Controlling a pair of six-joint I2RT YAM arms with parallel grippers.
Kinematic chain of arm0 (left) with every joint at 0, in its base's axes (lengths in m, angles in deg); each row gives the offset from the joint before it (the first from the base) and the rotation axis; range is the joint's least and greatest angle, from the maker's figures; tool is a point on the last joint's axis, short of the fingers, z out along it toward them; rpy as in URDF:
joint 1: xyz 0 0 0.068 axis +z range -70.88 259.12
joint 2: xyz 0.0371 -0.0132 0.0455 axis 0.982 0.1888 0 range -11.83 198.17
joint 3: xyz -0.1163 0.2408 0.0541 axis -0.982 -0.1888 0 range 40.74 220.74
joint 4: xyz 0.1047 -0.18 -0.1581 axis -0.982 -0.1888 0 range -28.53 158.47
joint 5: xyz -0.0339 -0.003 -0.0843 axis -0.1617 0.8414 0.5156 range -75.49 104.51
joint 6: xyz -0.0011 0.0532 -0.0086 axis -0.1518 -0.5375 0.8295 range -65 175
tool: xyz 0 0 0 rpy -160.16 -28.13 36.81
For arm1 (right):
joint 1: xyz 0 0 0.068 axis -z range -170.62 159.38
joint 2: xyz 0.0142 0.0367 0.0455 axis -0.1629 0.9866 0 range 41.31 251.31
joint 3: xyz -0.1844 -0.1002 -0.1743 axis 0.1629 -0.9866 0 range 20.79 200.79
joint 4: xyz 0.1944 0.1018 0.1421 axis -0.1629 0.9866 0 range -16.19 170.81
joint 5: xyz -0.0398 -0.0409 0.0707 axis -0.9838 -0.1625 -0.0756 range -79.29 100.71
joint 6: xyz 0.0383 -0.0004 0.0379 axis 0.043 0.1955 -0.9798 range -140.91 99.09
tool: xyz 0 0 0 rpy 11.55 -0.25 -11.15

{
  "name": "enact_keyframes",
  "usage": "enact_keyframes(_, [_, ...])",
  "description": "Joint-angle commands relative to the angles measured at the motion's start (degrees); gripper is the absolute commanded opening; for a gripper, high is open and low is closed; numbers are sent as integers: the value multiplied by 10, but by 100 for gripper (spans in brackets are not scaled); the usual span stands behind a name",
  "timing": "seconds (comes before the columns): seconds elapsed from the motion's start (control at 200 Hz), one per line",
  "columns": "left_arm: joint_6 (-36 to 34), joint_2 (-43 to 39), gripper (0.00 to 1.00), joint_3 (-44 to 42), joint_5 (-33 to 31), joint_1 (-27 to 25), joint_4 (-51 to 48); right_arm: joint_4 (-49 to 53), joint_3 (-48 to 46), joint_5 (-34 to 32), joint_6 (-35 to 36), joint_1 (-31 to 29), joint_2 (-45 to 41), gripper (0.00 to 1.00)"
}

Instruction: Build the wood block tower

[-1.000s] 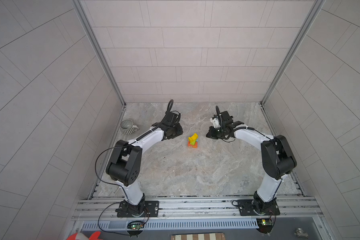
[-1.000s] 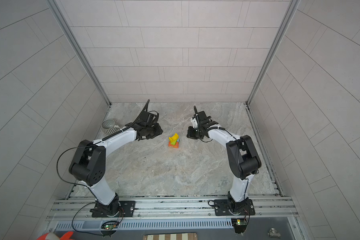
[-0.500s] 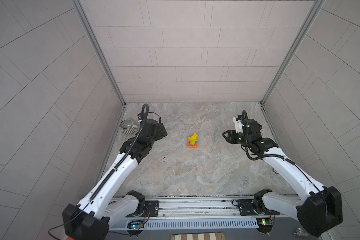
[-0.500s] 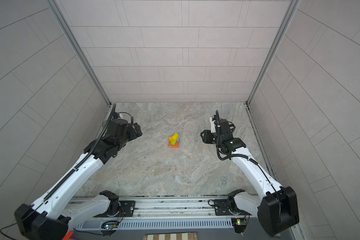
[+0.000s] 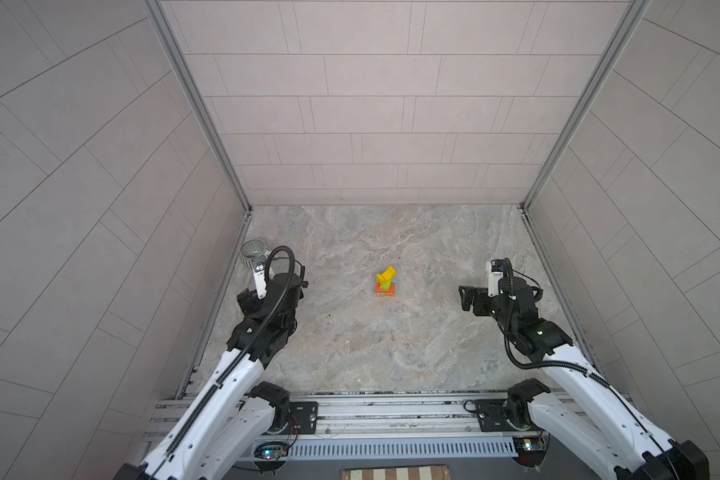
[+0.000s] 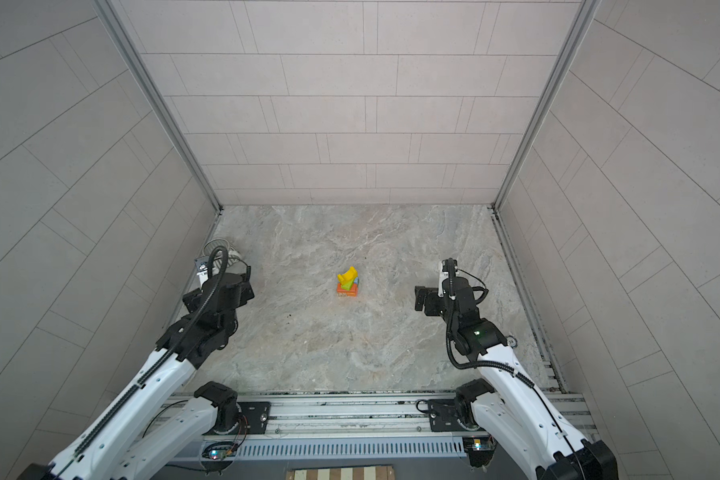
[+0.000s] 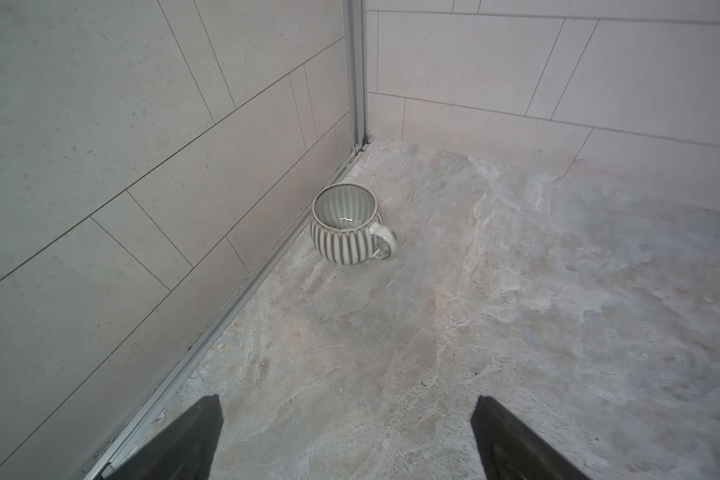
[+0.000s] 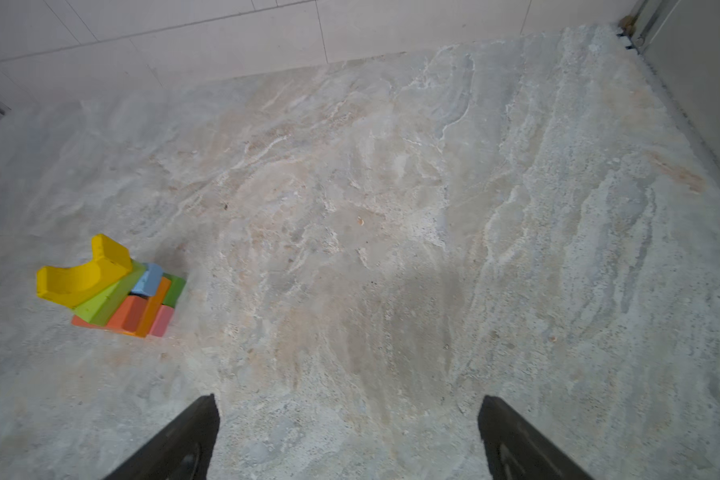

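Note:
The wood block tower (image 5: 386,284) (image 6: 347,284) stands alone in the middle of the marbled floor. In the right wrist view the tower (image 8: 109,291) is a crooked stack: pink and orange blocks at the bottom, green and blue ones above, and a yellow arch (image 8: 82,274) on top, hollow side up. My left gripper (image 5: 273,291) (image 7: 348,401) hangs open and empty well to the tower's left, facing the mug. My right gripper (image 5: 497,297) (image 8: 348,401) hangs open and empty well to its right, with only bare floor between its fingers.
A grey ribbed mug (image 7: 346,224) (image 5: 253,251) stands upright by the left wall, just beyond my left gripper. Tiled walls close the floor on three sides. The arms' base rail (image 5: 391,411) runs along the front edge.
Both arms have swung away from the tower, outward and toward the front. Both grippers now stand wide open. The tower has not moved.

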Motion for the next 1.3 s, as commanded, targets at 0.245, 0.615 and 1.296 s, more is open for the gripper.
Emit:
enact_keyframes(0.245, [-107,235,100,27,18,60,133,-209,-134,-199,34,2,-71,100])
enact_keyframes(0.615, [-212,352,100,-78,88,67,512,-431,-186,-251,142,41,35,99])
enact_keyframes(1.296, [-203,307,100,-164,159,130,674,-940,-236,-276,196,43,408,99])
